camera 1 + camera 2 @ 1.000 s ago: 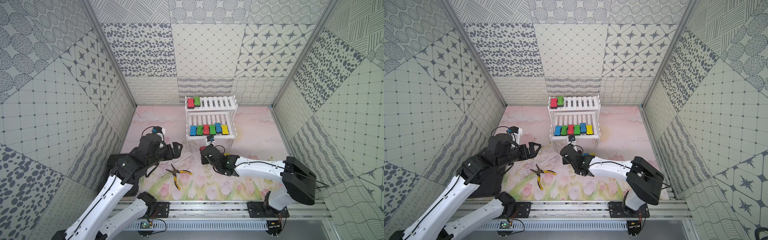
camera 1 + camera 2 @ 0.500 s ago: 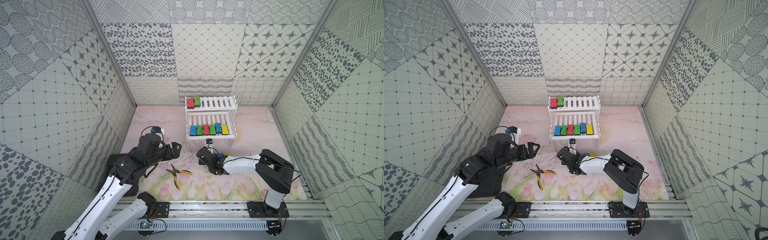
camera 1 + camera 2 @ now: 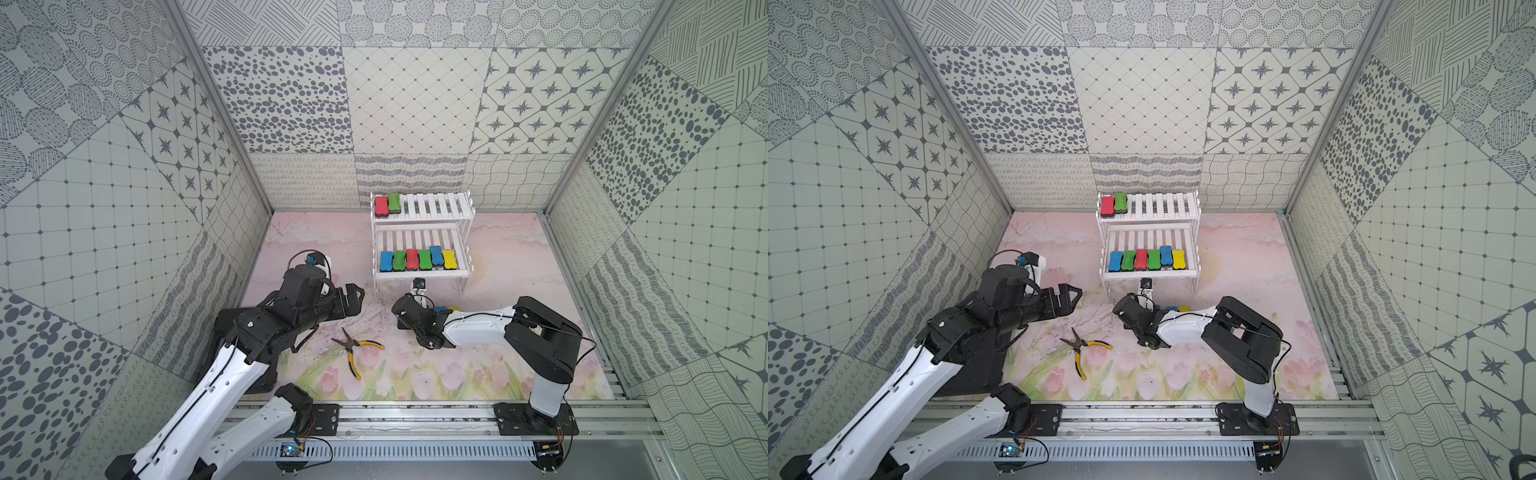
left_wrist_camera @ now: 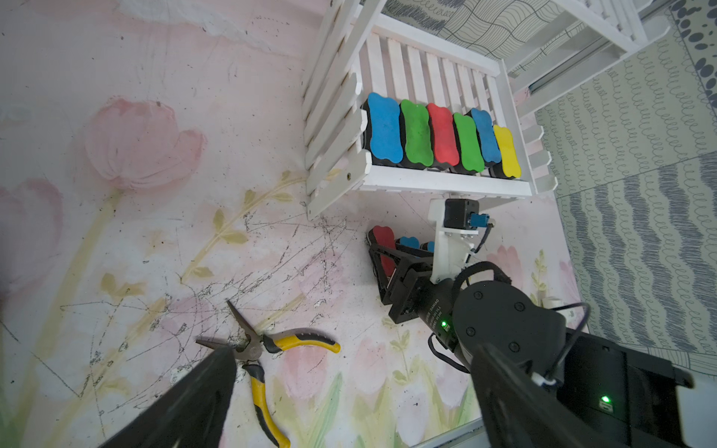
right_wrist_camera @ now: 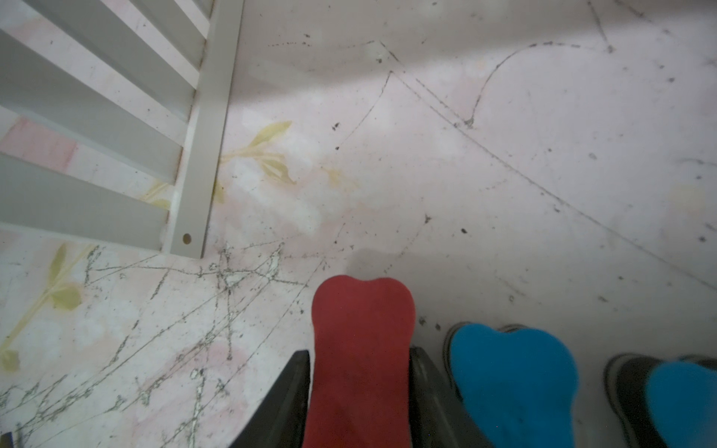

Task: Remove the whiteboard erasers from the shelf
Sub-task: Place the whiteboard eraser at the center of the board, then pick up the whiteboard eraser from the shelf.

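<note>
While the empty left gripper (image 3: 357, 299) hangs left of centre in both top views with its fingers spread wide, the right gripper (image 5: 361, 353) sits low at mid-frame, just below the white two-tier slatted shelf (image 3: 419, 273). A red bone-shaped whiteboard eraser (image 5: 362, 310) sits between its fingers; whether they press it I cannot tell. Two blue erasers (image 5: 512, 372) lie beside it on the pink floral mat (image 3: 498, 257). Six coloured erasers (image 3: 417, 259) line the lower tier, and a red and green pair (image 3: 387, 205) sits on the upper. Yellow-handled pliers (image 3: 353, 347) lie below centre.

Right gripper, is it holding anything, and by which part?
The red eraser lies between the fingers of the right gripper, at its long sides; whether they clamp it cannot be told.
</note>
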{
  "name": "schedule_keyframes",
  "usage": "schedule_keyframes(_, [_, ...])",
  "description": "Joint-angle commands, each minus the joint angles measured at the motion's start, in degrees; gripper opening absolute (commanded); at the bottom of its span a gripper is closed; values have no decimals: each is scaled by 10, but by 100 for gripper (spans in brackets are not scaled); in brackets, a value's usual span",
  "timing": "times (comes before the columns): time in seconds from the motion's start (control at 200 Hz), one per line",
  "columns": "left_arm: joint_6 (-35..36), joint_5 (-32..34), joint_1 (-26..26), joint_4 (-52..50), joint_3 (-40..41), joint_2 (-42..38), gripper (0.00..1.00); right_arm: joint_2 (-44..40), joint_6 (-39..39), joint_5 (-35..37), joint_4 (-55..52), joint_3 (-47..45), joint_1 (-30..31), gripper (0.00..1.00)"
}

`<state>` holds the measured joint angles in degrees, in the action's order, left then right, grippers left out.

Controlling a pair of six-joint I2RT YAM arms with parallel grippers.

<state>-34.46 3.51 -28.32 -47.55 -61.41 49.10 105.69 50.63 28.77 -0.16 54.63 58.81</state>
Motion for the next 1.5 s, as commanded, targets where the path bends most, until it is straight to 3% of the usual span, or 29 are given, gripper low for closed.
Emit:
schedule_keyframes(0.0, [2, -2, 2, -1, -1, 4, 99, -9, -1, 4, 11, 2, 2, 47])
schedule_keyframes(0.285, [6, -9, 2, -2, -23, 16, 99, -69, -24, 6, 4, -16, 15, 52])
schedule_keyframes(0.505, [29, -7, 2, 3, -109, 74, 99, -177, -92, -28, -22, -41, 21, 50])
schedule_keyframes(0.82, [81, 6, -26, 10, -375, 319, 88, -289, -114, -18, -77, -80, 5, 48])
schedule_keyframes(1.161, [143, 77, -31, -58, -692, 572, 78, -308, -91, -26, -85, -110, -18, 48])
schedule_keyframes(1.491, [170, 143, -31, -77, -825, 693, 72, -312, -78, -42, -85, -125, -40, 47])
